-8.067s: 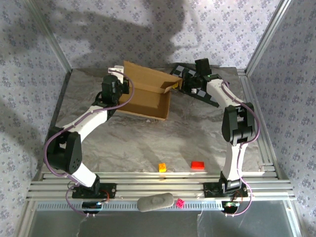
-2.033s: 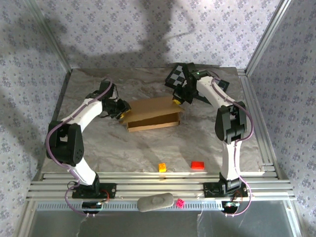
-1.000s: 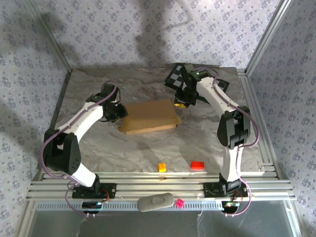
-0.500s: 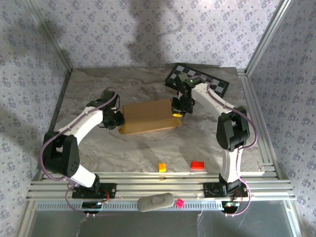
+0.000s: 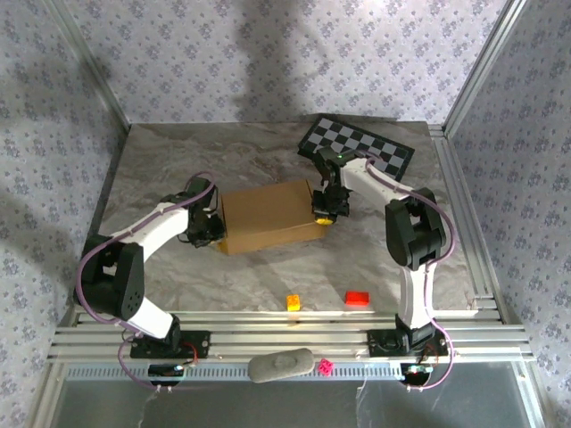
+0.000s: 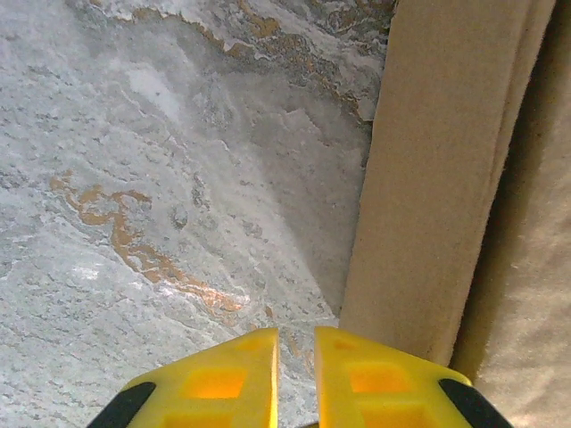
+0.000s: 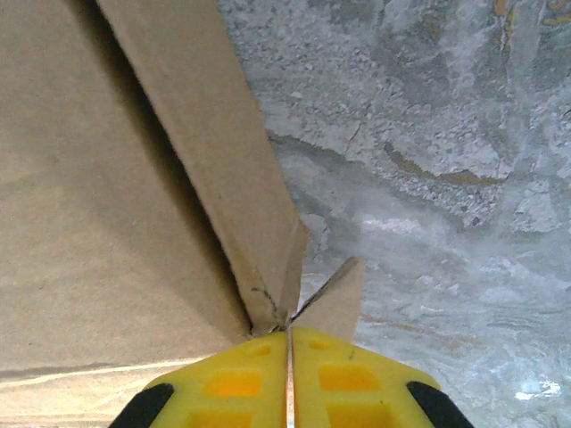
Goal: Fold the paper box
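Loose orange block (image 5: pixel 293 302) and red block (image 5: pixel 357 298) at the front of the worktop (image 5: pixel 268 272). Mid-worktop is the paper box (image 5: pixel 268 214), lid down. Left gripper (image 6: pixel 295 334) is at its left edge, jaws a slit apart, empty. Right gripper (image 7: pixel 288 337) has its jaws together at the right corner flaps. Looks like the closing step; next, tuck that loose flap. Checkered board (image 5: pixel 361 147) is behind.

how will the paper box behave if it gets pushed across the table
Likely slides easily: the paper box sits low and flat on the smooth table. Probably light yet fairly stiff, being cardboard. The loose flaps at its corner may bend or spring open.
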